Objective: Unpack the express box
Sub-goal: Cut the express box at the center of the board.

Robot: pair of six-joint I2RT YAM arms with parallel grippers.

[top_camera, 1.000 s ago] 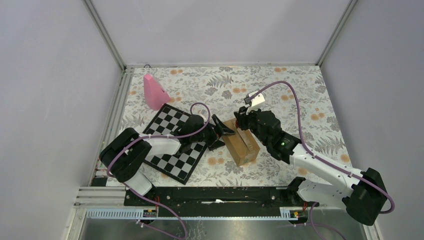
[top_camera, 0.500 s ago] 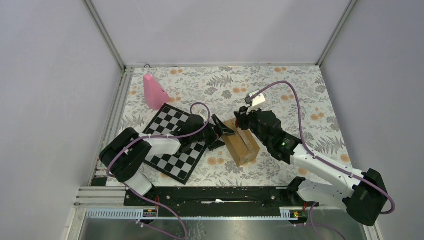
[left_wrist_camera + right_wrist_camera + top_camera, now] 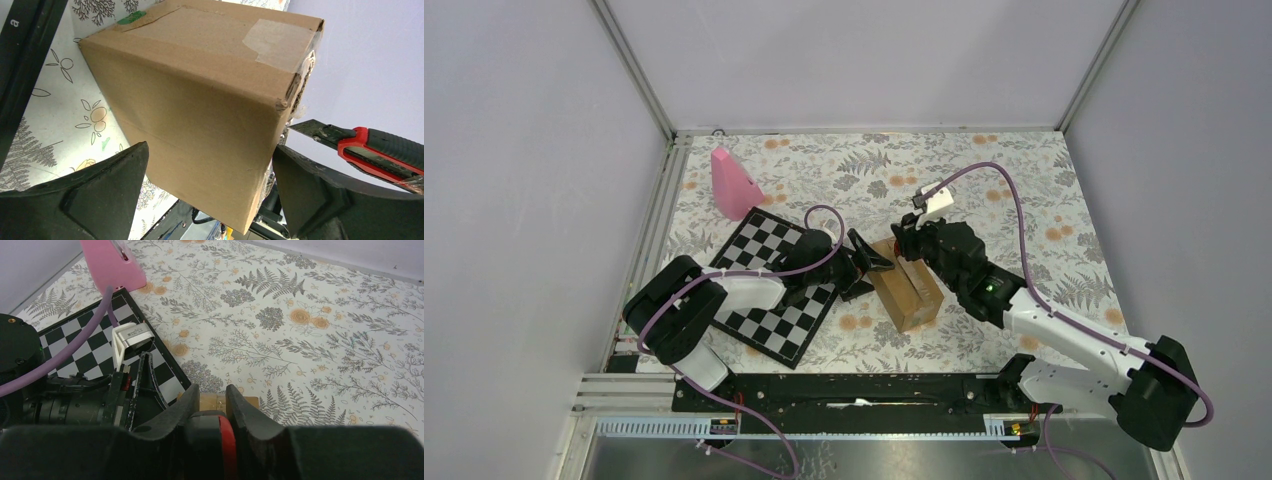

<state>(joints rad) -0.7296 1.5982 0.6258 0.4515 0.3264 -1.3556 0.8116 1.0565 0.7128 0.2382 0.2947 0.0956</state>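
the left wrist view shows the green mark [image 3: 131, 18] and tape [image 3: 279, 42] on the express box [image 3: 200, 100], with the blade of a red-handled knife [image 3: 380, 152] just beside its taped corner. from above the knife is hard to make out. the left gripper [image 3: 874, 275] reaches low over the chessboard [image 3: 769, 325], spread wide, one finger on either side of the box. the right gripper [image 3: 212, 392], held nearly level over the box's far end, pinches the knife handle. the pink cone [image 3: 732, 185] stands far left by the wall, and bare floral table [image 3: 1024, 200] lies to the right of the box.

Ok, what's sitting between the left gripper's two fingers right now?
The express box lies between the fingers of the open left gripper, as the left wrist view shows. Whether they touch it is unclear.
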